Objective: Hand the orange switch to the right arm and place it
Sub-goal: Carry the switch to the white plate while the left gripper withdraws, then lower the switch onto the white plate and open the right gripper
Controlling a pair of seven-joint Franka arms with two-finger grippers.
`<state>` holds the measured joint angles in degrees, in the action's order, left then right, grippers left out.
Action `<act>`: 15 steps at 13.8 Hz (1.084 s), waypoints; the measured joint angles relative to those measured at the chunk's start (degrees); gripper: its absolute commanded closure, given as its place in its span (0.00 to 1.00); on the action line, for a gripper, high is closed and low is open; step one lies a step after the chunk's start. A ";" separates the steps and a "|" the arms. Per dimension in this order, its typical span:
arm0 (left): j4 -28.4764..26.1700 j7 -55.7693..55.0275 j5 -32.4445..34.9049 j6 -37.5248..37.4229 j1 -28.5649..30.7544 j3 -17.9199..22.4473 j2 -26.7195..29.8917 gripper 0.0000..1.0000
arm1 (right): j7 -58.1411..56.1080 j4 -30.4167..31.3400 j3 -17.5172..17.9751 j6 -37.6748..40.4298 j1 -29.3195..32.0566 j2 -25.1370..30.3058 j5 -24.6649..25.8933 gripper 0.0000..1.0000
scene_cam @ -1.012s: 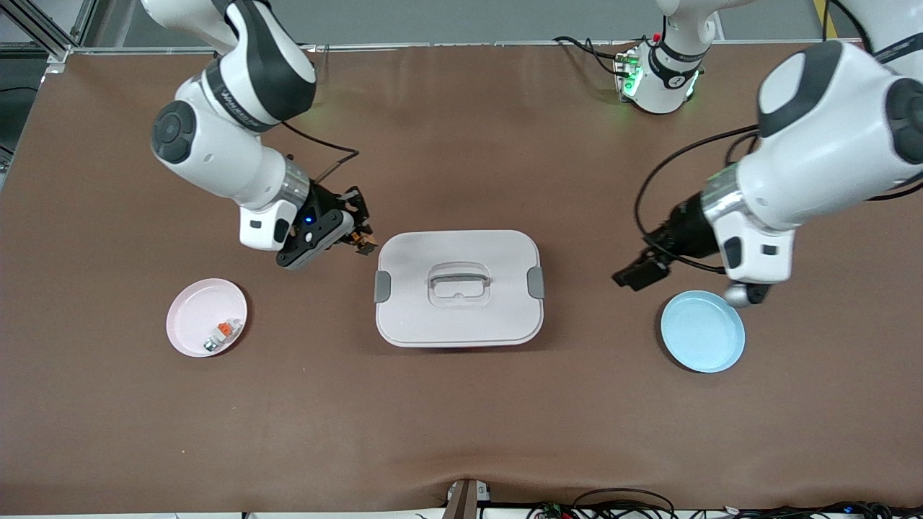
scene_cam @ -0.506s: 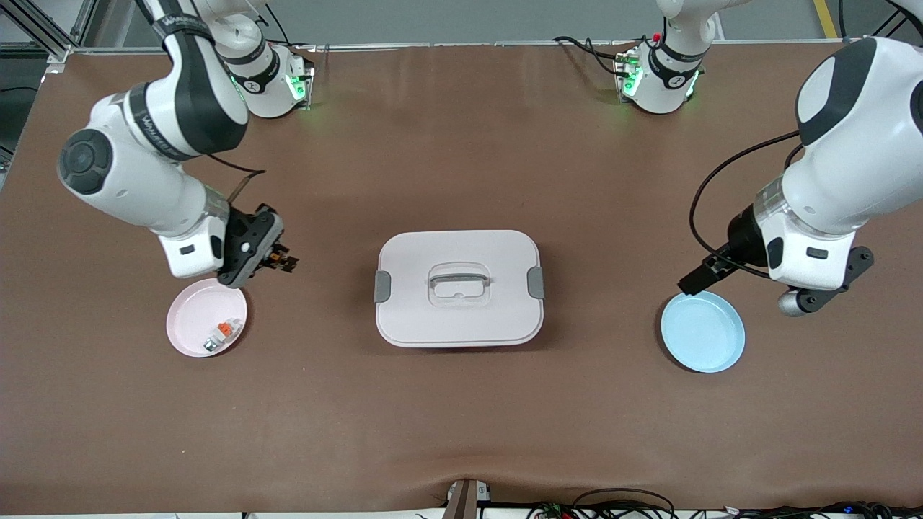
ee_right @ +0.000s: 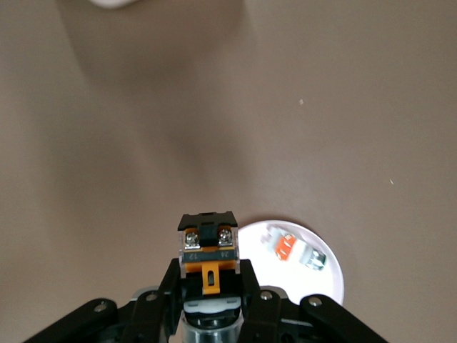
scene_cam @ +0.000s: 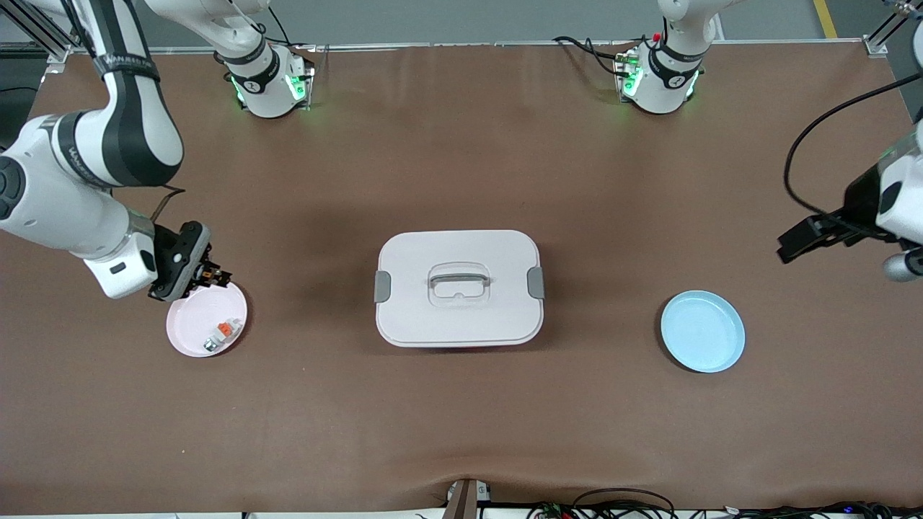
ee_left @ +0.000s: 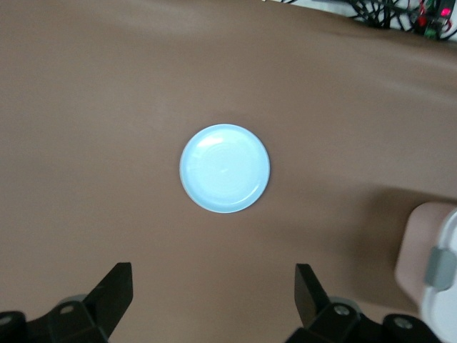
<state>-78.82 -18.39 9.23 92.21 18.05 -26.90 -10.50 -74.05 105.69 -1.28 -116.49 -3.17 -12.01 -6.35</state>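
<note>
2 arms, front view: the right arm (scene_cam: 79, 180) had swung away from the lidded white box (scene_cam: 458, 288) toward its own end of the desk (scene_cam: 461, 418) within 1 second; the left arm (scene_cam: 890, 205) was still pulling back to the opposite desk edge.
Right claw, front view: the right claw (scene_cam: 209, 272) hung over the upper rim of the pink plate (scene_cam: 198, 335), clamped on the orange switch (scene_cam: 213, 274).
Meaning for the task: the handover looked finished, since the switch sat with the right arm; only the placing appeared left, probably into the pink plate.
Left claw, front view: the left claw (scene_cam: 800, 244) was over bare desk, above the blue plate (scene_cam: 703, 331).
Count, front view: 2 plates, 1 box, 1 whitish-grey part (scene_cam: 222, 333) with an orange top lying in the pink plate.
Left wrist view: 2 fingers (ee_left: 114, 293) spread wide, nothing between them; 1 blue plate (ee_left: 225, 168) below, bare.
Right wrist view: 2 fingers (ee_right: 246, 286) pinched the switch (ee_right: 208, 246) by its sides, orange face showing; 1 pink plate (ee_right: 314, 286) just beside it, with 1 whitish-grey part (ee_right: 296, 250) inside.
</note>
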 measured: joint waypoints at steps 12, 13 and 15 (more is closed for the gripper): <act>-10.55 6.77 -4.19 -0.32 -19.25 21.85 11.95 0.00 | -15.44 2.35 0.02 -13.99 8.33 -9.79 0.61 1.00; -10.61 6.81 -4.19 -0.29 -19.29 21.85 11.95 0.00 | -15.95 2.91 0.01 -15.06 8.58 -10.16 0.61 1.00; -10.61 6.83 -4.19 -0.25 -19.31 21.85 11.95 0.00 | -17.01 3.44 0.02 -16.89 9.31 -11.12 0.61 1.00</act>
<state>-89.44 -11.56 5.04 91.96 -1.26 -5.04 1.46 -91.06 109.13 -1.26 -133.39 6.14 -23.12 -5.74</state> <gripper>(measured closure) 0.000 0.652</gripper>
